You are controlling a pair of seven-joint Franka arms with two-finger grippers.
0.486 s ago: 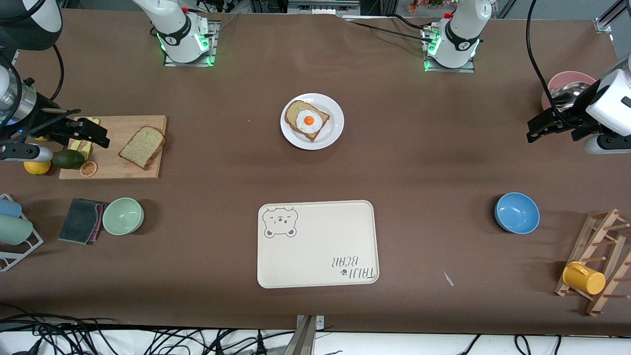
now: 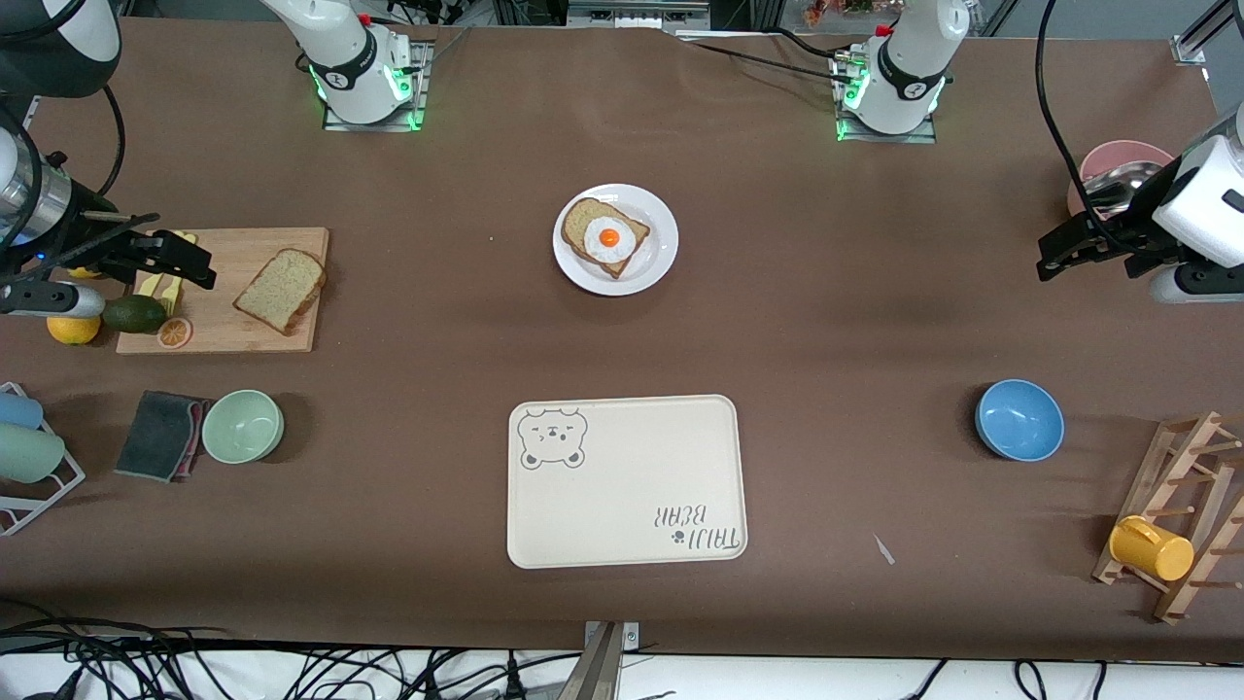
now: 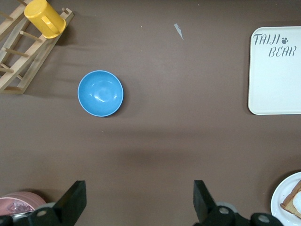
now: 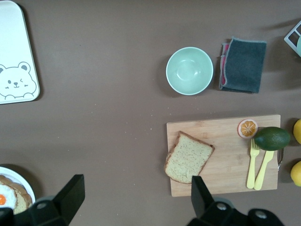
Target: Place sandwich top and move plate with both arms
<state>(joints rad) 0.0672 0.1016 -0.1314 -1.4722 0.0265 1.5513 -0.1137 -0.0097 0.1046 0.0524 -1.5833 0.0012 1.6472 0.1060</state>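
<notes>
Both grippers hang wide, holding nothing: right gripper (image 2: 185, 261) over the board's (image 2: 224, 331) 9 o'clock end, left gripper (image 2: 1064, 255) waiting near the pink bowl (image 2: 1118, 160). You're at step one. Top (image 2: 282, 290) lies on the board, 9 o'clock of the plate (image 2: 661, 258). Next, drop right's fingers astride its crust.

A fried egg on bread is sitting on the white plate (image 2: 651, 261) (mid-table), while the sandwich top (image 2: 281, 290) is lying on a wooden cutting board (image 2: 224, 321) toward the right arm's end.
</notes>
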